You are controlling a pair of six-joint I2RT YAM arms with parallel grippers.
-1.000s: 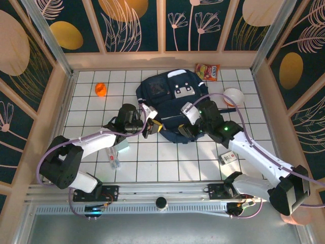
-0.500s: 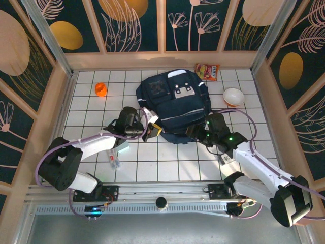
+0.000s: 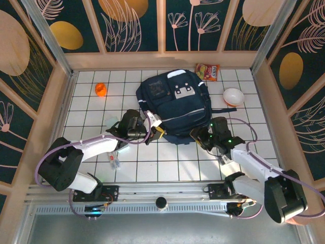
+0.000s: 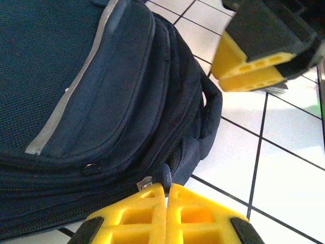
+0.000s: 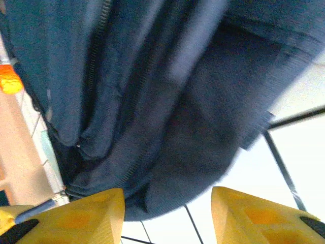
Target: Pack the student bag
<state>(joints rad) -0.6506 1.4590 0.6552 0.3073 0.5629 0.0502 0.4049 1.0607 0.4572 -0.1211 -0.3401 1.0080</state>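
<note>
Navy student bag [image 3: 175, 104] flat on the white-tiled table [image 3: 167, 163], middle to far side, front pockets up. Around it: orange object [image 3: 101, 89] at far left, well apart; red-and-yellow snack packet [image 3: 208, 71] just beyond the far right corner; white bowl [image 3: 233, 96] near the right flank, beside a dark strap. Small clear item [image 3: 114, 160] on the tiles beside the left arm [image 3: 94, 146], too small to name.

Left jaws closed, pinching a dark zip pull [image 4: 165, 176] at the bag's near left corner. Right jaws parted, yellow fingers [image 5: 81, 216] either side of the bag's near edge. Fabric there blurred, so contact impossible to tell. Near right corner of the bag hidden under the right arm [image 3: 254, 162]
</note>
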